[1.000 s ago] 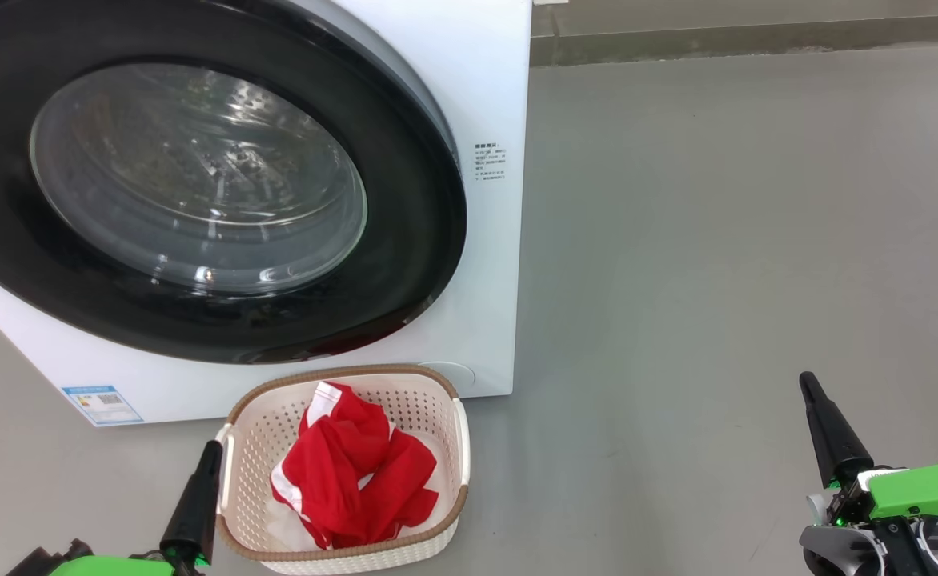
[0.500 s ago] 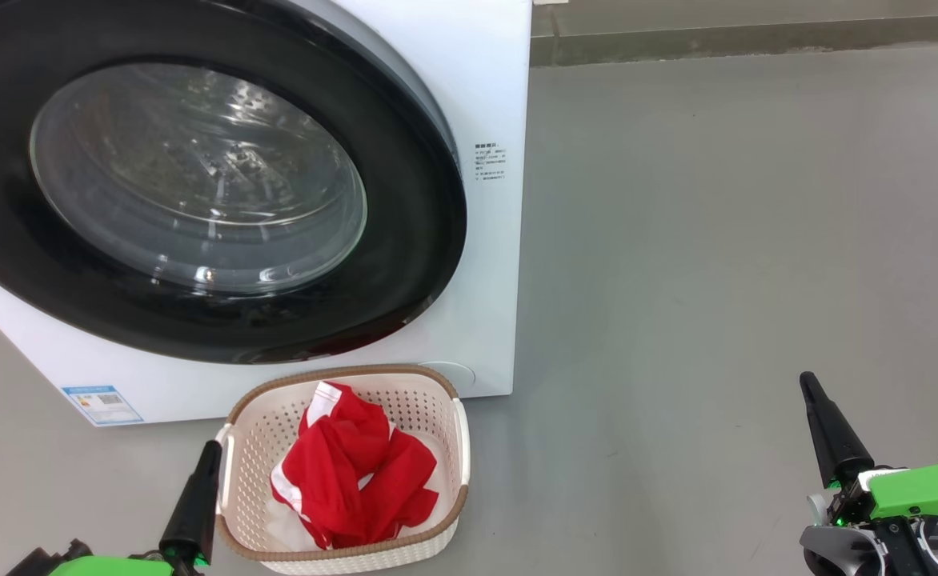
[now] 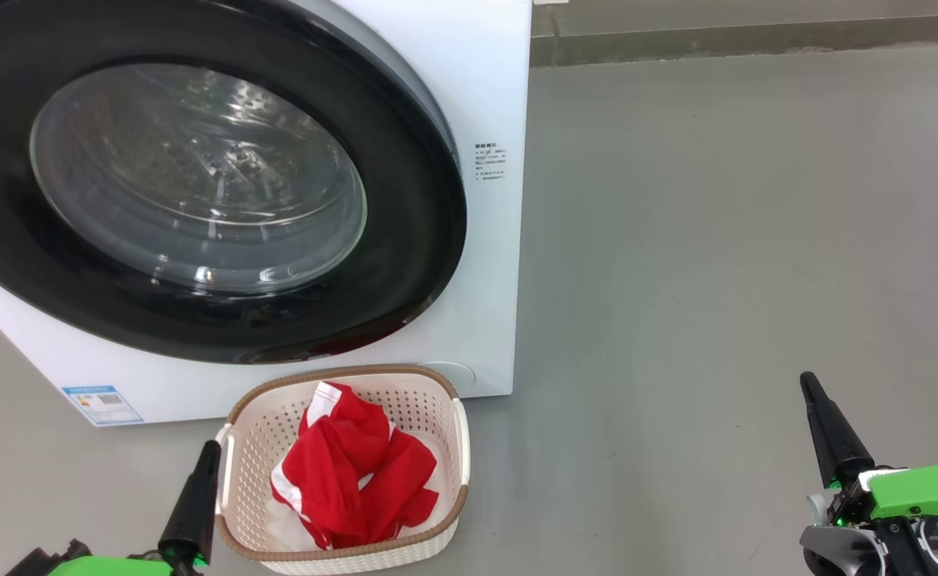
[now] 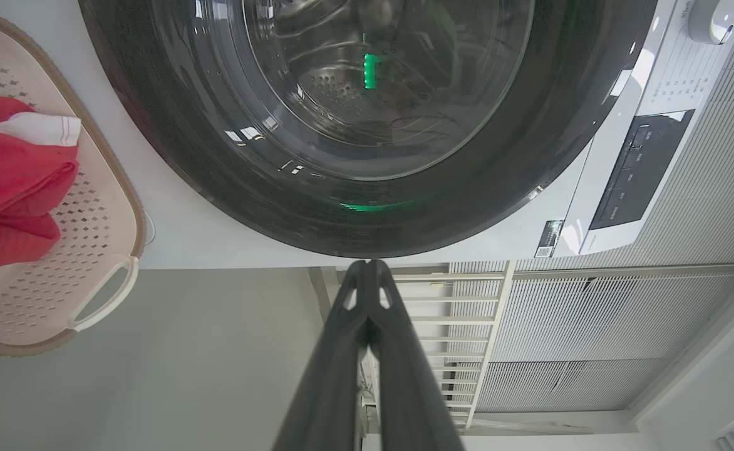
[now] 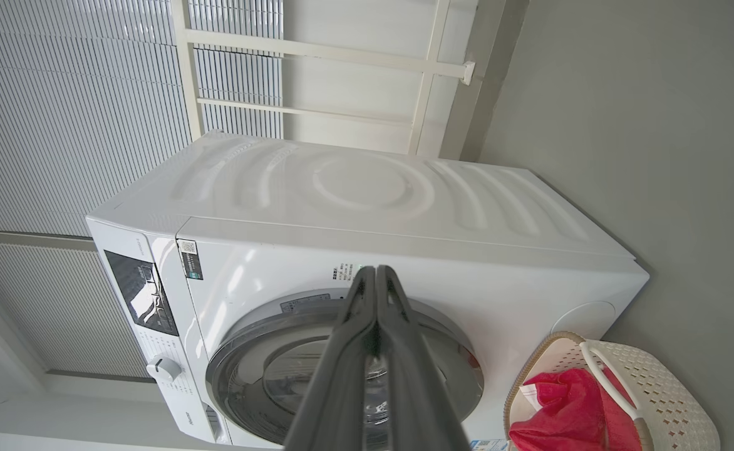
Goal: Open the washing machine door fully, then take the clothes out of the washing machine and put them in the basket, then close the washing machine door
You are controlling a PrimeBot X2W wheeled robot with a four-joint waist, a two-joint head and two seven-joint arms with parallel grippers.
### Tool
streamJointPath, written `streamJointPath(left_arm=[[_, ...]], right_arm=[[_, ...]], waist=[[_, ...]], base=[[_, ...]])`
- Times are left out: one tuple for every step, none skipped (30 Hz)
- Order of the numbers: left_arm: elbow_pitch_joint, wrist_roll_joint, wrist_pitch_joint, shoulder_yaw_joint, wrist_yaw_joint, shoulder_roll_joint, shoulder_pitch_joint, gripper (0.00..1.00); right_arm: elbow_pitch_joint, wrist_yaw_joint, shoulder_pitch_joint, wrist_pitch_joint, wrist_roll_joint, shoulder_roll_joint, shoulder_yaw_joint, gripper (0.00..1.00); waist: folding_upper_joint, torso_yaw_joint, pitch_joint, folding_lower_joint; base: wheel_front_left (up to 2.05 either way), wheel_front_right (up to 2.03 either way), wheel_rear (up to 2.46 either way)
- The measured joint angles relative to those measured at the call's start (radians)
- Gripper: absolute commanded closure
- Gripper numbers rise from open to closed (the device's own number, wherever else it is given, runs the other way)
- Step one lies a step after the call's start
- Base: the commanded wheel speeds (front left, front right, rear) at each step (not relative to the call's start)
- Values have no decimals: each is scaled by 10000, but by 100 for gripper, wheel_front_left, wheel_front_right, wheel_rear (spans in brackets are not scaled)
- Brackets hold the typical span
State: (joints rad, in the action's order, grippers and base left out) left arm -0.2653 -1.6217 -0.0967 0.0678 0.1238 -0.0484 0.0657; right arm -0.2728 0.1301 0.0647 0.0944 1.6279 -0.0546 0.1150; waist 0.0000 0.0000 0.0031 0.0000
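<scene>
The washing machine (image 3: pixel 489 88) is a big white box at the upper left of the head view. Its washing machine door (image 3: pixel 409 240), black-rimmed with a clear glass bowl, lies flush against the front, closed. Just below it on the floor stands the cream basket (image 3: pixel 437 404), and the red-and-white clothes (image 3: pixel 353 472) lie heaped inside it. My left gripper (image 3: pixel 213 446) is shut and empty, right beside the basket's left wall. My right gripper (image 3: pixel 807 381) is shut and empty, far right over bare floor. The left wrist view has that gripper (image 4: pixel 367 266) below the door (image 4: pixel 217 163); the right wrist view has the other (image 5: pixel 376 270) before the machine (image 5: pixel 373 188).
Grey floor (image 3: pixel 717 240) spreads to the right of the machine up to a dark wall base (image 3: pixel 757 40). A blue label (image 3: pixel 102 404) sits at the machine's lower left corner. The control panel (image 4: pixel 636 169) and a white railing (image 5: pixel 317 53) show in the wrist views.
</scene>
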Motion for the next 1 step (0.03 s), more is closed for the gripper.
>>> streamJointPath(left_arm=[[0,0,0,2,2,0,0,100]], right_arm=[[0,0,0,8,0,2,2,100]], waist=[[0,0,0,1]], base=[[0,0,0]])
